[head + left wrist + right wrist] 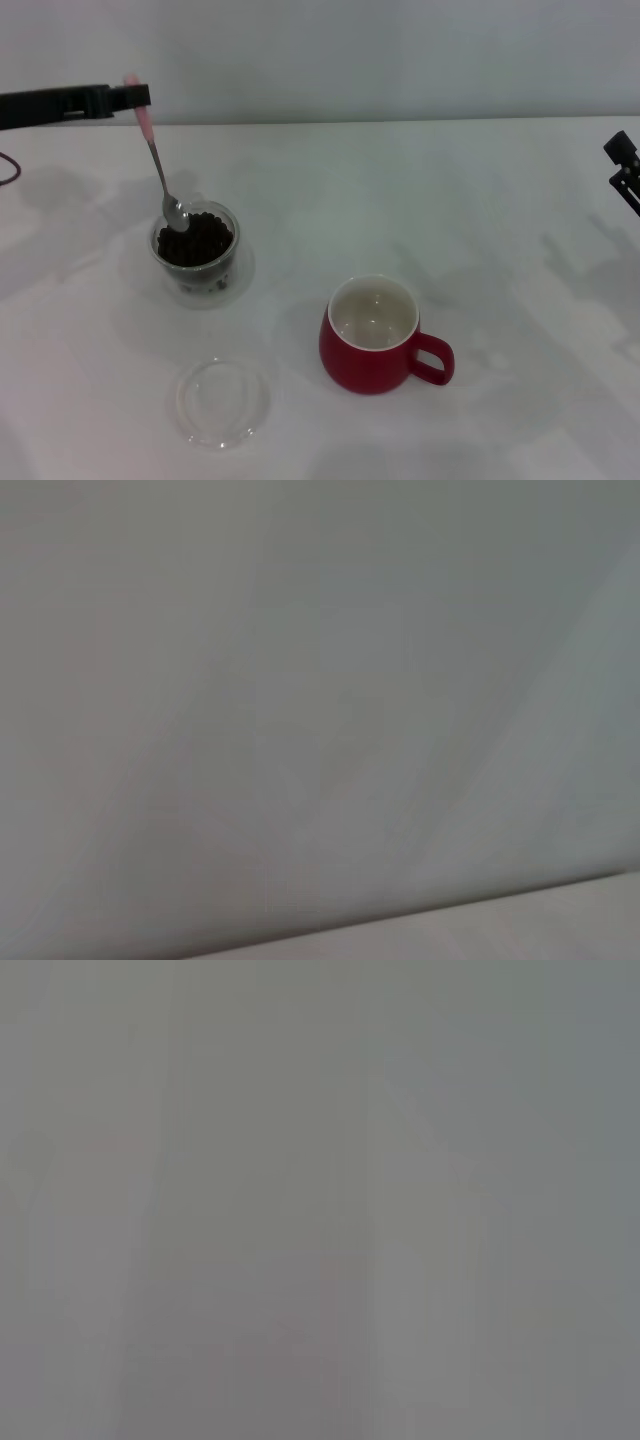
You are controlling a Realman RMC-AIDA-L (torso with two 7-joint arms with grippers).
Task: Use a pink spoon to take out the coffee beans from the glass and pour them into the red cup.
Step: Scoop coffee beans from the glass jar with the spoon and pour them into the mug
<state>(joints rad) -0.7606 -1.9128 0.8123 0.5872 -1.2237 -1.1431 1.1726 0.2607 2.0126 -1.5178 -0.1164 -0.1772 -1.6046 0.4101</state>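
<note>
In the head view my left gripper (138,96) reaches in from the far left and is shut on the pale handle of the pink spoon (158,165). The spoon slants down, its silver bowl hanging just above the glass (197,252) of coffee beans (200,240). The red cup (374,335) stands upright to the right and nearer, empty, with its handle pointing right. My right gripper (624,160) is parked at the far right edge. Both wrist views show only blank grey surface.
A flat clear glass dish (222,401) lies on the white table (420,200) in front of the glass, left of the red cup.
</note>
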